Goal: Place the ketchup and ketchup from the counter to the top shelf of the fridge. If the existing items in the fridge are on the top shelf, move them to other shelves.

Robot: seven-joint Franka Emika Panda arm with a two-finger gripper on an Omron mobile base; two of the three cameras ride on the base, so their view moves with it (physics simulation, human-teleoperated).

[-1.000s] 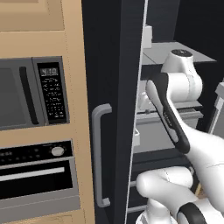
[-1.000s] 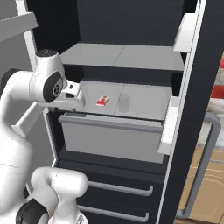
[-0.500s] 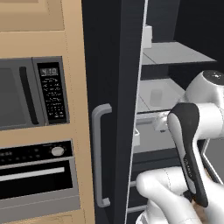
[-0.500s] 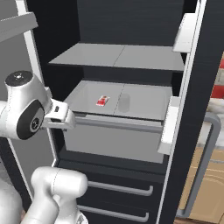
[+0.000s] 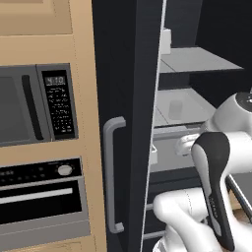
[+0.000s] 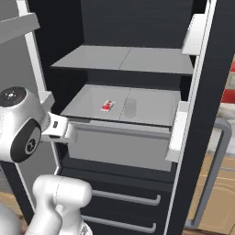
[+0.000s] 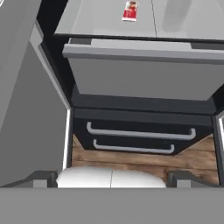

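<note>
Gripper point(image 7: 112, 177) spread wide and empty, nothing between the fingertips point(image 7: 43, 178). Aimed downward in front of the open fridge point(image 6: 137, 27), looking over the pale drawer front and the two lower pull handles toward the wood floor.

Task progress, judged from present layout: barely under way on the main step.
- Top shelf point(image 6: 124, 59) bare; neither ketchup bottle placed there.
- Packet point(image 6: 108, 106) lying flat on the lower shelf point(image 6: 151, 108), left of centre; also noted in the hand view at the upper edge point(image 7: 130, 10).
- Tumbler point(image 6: 130, 107) upright on that same shelf, just beside the packet to its right, apart from it; seen again through the door gap in the left base view point(image 5: 175, 110).
- Both existing items therefore off the top shelf; that condition appears met.
- Ketchup bottles: not located on any shelf; whereabouts on the counter cannot be confirmed.

Remaining: fetch both bottles and set them on the top shelf.

Arm pose: folded low and close to the base, wrist at about drawer height, left of the fridge opening in the right base view point(image 6: 59, 131), clear of shelves and door point(image 5: 128, 98). No contact with anything.
</note>
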